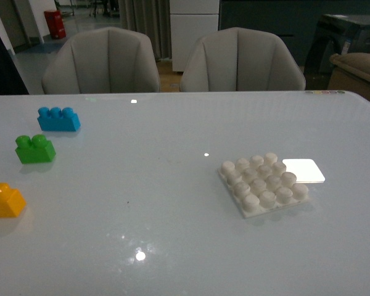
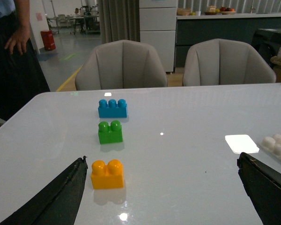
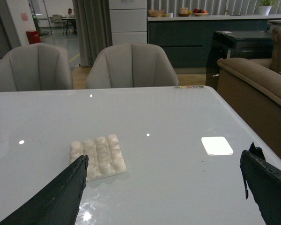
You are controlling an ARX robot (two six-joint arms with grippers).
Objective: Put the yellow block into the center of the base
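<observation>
Looking from the front, you see the yellow block (image 1: 5, 201) at the left edge of the worktop (image 1: 160, 234), well apart from the base (image 1: 263, 183). In the left wrist view the left fingers (image 2: 56, 199) spread wide, empty, the yellow block (image 2: 107, 174) just beside 1. In the right wrist view the right fingers (image 3: 56, 199) gape empty, the base (image 3: 98, 156) near 1.

Our three views face across the table (image 1: 172, 246)
We look down on the base (image 1: 263, 185) from the front; both low wrist views share it.
</observation>
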